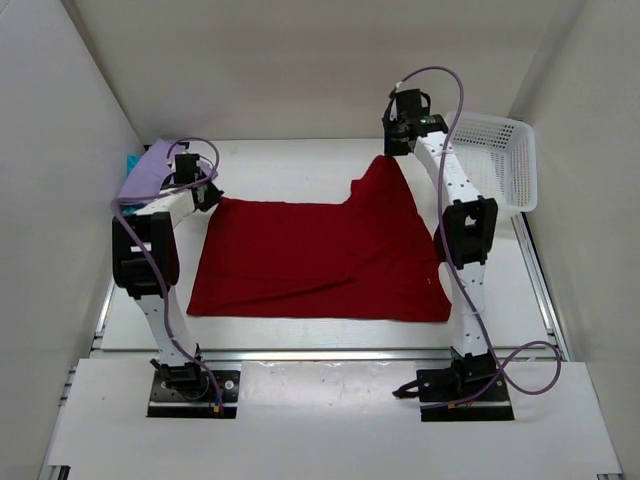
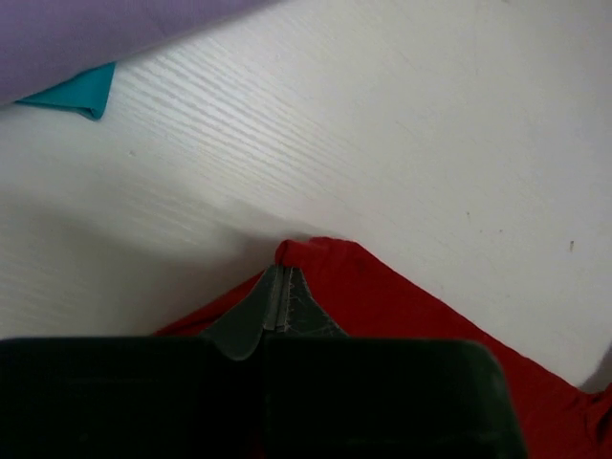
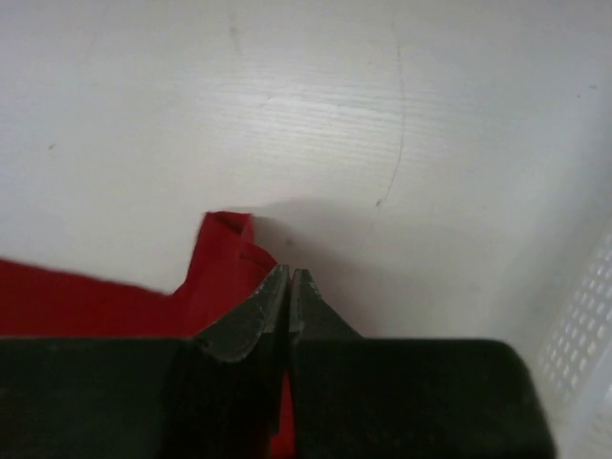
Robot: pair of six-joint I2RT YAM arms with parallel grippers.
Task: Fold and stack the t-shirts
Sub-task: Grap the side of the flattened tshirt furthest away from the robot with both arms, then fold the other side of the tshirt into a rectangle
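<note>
Teal t-shirt [image 2: 75,93]: one corner showing ahead-left of left gripper [image 2: 280,275], rest lying hidden under lavender t-shirt [image 2: 96,29]. Red t-shirt [image 2: 402,306]: running off behind gripper body. Lattice basket [image 3: 583,354]: being cropped right of right gripper [image 3: 290,279].

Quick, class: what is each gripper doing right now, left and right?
Left gripper: closed, pinching a corner of the red t-shirt.
Right gripper: closed, holding up another corner of the red t-shirt.
</note>
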